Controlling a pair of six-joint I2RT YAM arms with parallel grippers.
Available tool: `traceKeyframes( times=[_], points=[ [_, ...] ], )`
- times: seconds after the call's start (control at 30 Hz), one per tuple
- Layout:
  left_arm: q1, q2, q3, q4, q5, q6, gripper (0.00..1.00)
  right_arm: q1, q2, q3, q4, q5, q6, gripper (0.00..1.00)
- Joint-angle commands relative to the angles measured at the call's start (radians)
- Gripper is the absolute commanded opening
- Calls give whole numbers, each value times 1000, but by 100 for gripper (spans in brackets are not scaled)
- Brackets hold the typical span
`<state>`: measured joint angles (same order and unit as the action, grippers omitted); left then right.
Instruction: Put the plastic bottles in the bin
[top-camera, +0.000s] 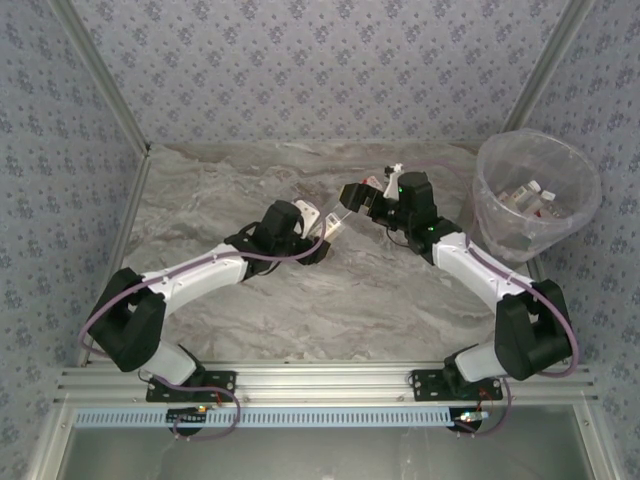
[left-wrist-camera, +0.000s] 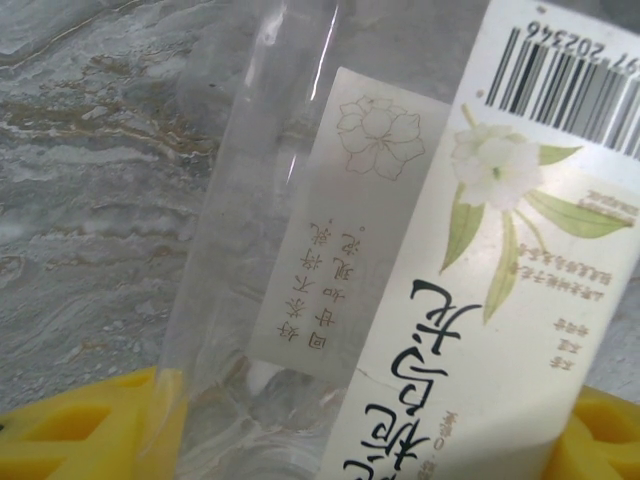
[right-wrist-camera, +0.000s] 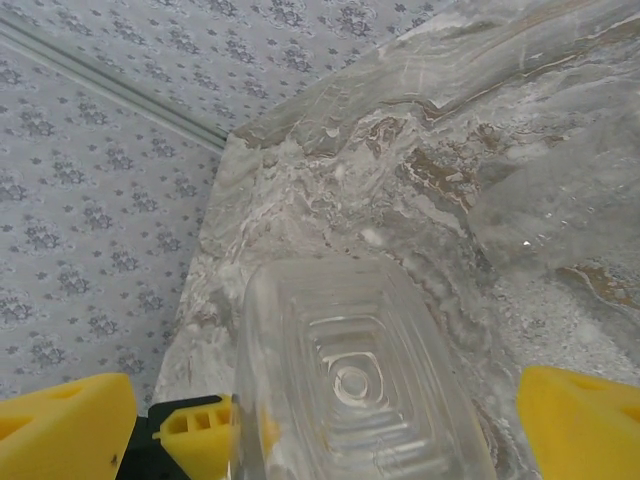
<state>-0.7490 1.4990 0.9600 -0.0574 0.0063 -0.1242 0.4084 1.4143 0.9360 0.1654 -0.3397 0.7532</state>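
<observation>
Clear ribbed bottle (left-wrist-camera: 400, 250) clamped in left end effector (left-wrist-camera: 345, 435); right end effector (right-wrist-camera: 320, 420) spread wide around base.

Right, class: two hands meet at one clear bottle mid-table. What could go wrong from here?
1. The left hand grips the bottle while the right hand is open around its base; releasing early could drop it.
2. Held by its end alone, the smooth bottle might tilt or slip on the way to the bin at the far right.
</observation>
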Motion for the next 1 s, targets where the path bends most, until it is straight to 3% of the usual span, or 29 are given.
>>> traceKeyframes(
  times=[0.0,0.17,0.5,0.63,0.97],
  points=[
    [-11,-26,8,74,9,-56,58,7,10,-29,78,18,36,99],
    [-13,-35,18,98,50,-85,58,9,34,-45,148,-28,50,95],
    [-12,-33,55,90,88,-98,58,23,23,-55,183,-7,23,72],
    [-12,-33,53,76,80,-101,58,32,6,-48,136,19,-11,57],
    [-13,-45,53,54,80,-104,64,36,-27,-51,102,45,-37,47]
  ],
)
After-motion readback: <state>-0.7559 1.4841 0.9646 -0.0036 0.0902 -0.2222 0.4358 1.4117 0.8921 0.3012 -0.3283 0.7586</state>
